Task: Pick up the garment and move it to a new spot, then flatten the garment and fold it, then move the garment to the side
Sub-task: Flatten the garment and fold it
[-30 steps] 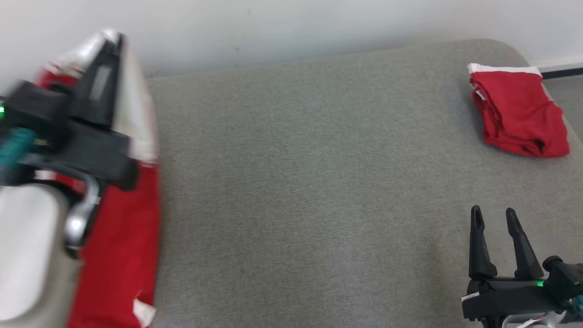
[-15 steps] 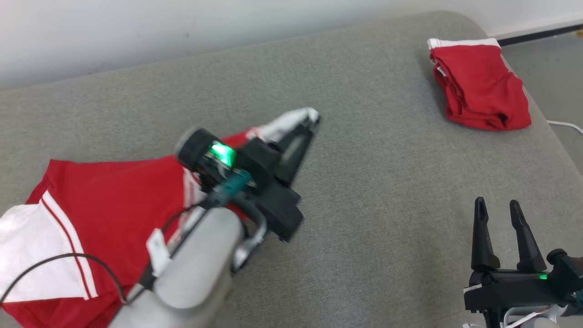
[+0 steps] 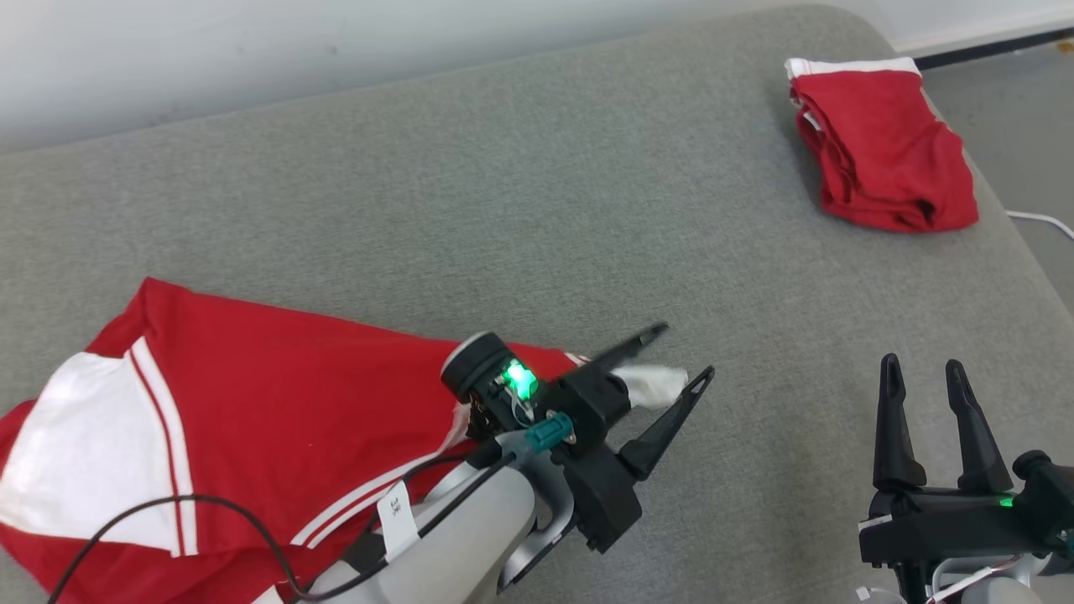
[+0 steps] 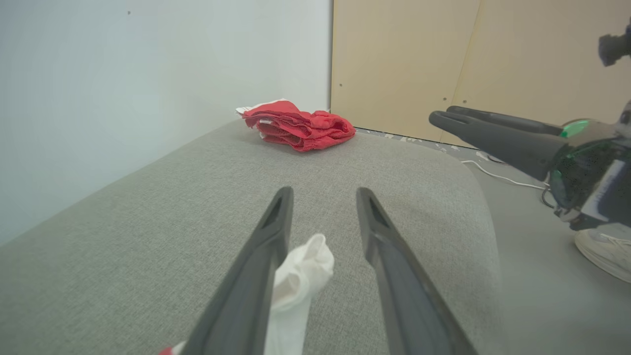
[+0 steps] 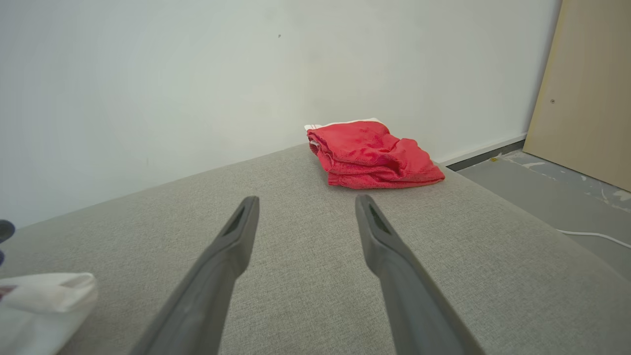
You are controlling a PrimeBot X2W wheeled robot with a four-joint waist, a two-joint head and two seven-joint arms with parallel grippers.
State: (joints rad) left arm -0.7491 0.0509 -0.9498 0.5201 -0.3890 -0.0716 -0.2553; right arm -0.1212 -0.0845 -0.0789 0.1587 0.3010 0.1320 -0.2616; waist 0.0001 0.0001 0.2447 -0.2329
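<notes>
The garment [image 3: 277,419], a red shirt with white panels and stripes, lies at the near left of the grey cushion [image 3: 537,210]. It is partly spread and wrinkled, and one white sleeve end [image 3: 648,384] extends right toward the middle of the cushion. The left gripper [image 3: 686,349] sits low over that sleeve end with its fingers apart. The white cloth lies between the fingers and rests against one of them in the left wrist view, but it is not pinched. This layout suggests the relocation step is finishing: the shirt rests on open surface with free room on its far and right sides, as flattening requires. The loose cloth touching the finger could snag and drag when the arm lifts, so a straight upward retreat is advisable. The right gripper [image 3: 921,364] hovers at the near right, fingers apart and pointing toward the far wall [image 3: 252,50]. It holds nothing and stands well apart from the shirt, probably parked there to keep the middle clear. A folded red cloth [image 3: 889,159] sits at the far right corner, well apart from everything else. It is likely a finished piece set aside, which marks the area to keep free. Flattening and folding are not yet done.
</notes>
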